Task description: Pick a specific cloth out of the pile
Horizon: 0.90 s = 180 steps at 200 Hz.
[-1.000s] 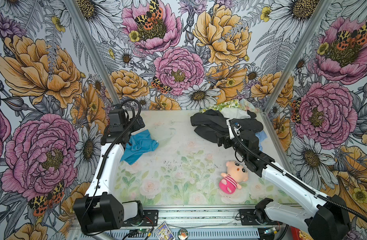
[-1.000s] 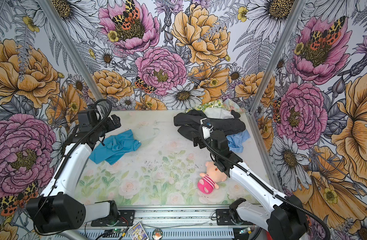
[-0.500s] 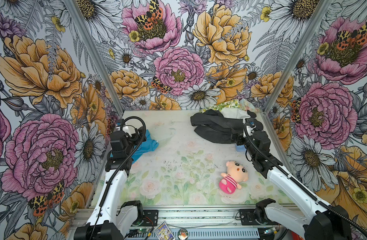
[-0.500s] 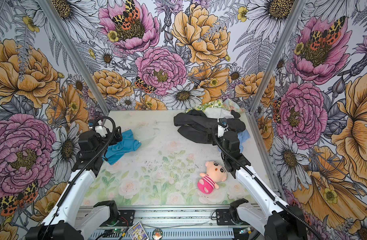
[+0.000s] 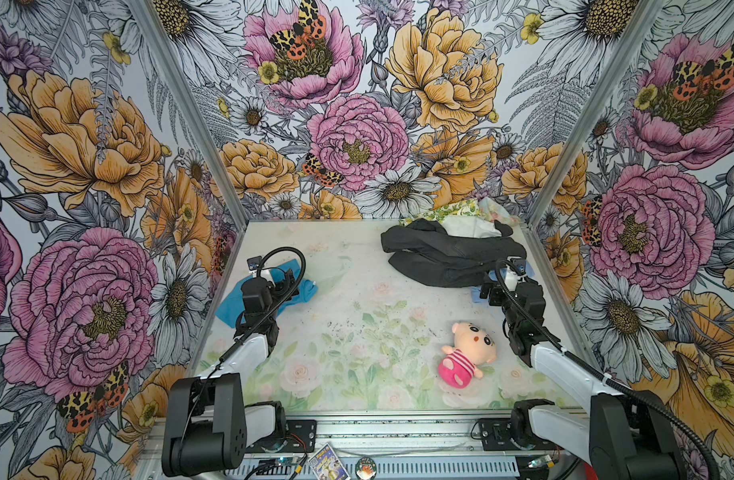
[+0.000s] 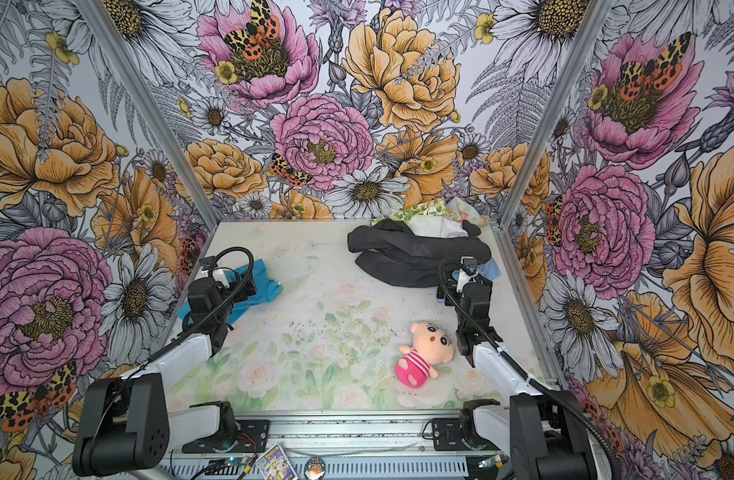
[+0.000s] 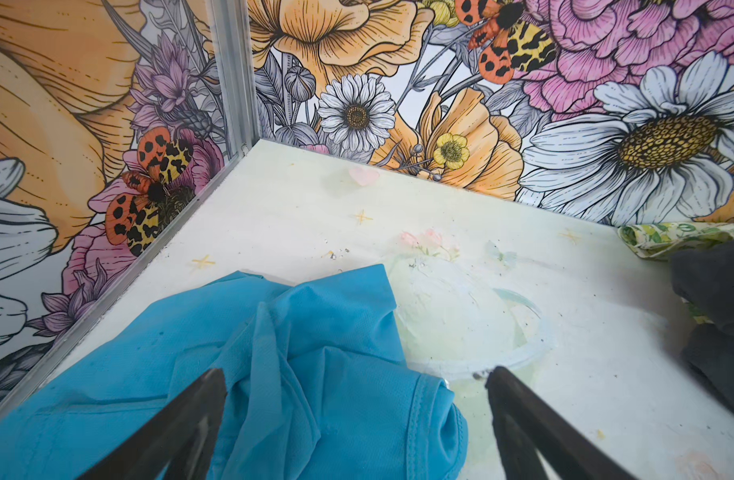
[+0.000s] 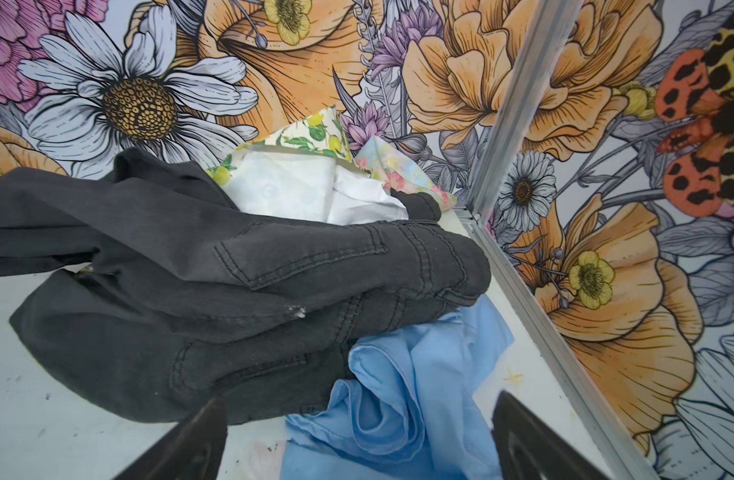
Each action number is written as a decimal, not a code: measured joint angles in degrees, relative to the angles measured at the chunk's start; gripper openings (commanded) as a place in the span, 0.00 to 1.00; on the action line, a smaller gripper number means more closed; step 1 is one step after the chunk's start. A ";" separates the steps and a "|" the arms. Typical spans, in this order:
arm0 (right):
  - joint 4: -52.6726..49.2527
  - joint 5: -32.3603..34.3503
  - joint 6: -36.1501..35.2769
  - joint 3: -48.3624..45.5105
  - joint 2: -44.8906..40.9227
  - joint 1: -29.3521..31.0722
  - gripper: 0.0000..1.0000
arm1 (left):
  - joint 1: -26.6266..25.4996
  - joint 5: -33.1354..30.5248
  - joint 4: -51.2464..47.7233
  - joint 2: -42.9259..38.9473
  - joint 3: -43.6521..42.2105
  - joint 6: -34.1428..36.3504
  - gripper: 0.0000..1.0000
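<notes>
Teal-blue cloth (image 7: pixel 315 340): it lies crumpled all by itself on the worktop (image 5: pixel 357 332). It is close to the left wall and well apart from the pile.
Left fingers (image 7: pixel 182 419): they are wide apart and grip nothing. One tip is over the teal-blue cloth, and the other is over bare worktop just beside its hem. I cannot tell if they touch it.
Pile (image 6: pixel 419 253): it sits in the far right corner.
Black garment (image 8: pixel 232 270): it is big, folded over itself, and lies on top of the pile.
White cloth (image 8: pixel 294 191): it peeks out behind the black garment.
Yellow-green floral cloth (image 8: pixel 315 137): it is at the very back, against the wall.
Sky-blue cloth (image 8: pixel 419 374): it is paler and sticks out from under the black garment.
Right fingers (image 8: pixel 523 436): they are wide apart and hold nothing. They are over the sky-blue cloth and the black garment's edge.
Plush pig (image 5: pixel 465 349): it wears pink stripes and lies on the worktop near the right arm.
</notes>
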 measured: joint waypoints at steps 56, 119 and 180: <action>9.92 -1.55 0.66 -1.64 8.24 -4.13 0.99 | 2.19 1.36 13.64 4.37 -4.98 0.00 0.99; 20.85 -2.95 2.40 -4.31 15.41 -5.73 1.00 | -4.24 -2.34 28.94 15.74 -7.93 4.00 0.99; 24.98 -3.87 2.78 -4.24 21.29 -5.70 1.00 | -5.55 -8.39 29.38 17.25 -5.66 5.40 0.99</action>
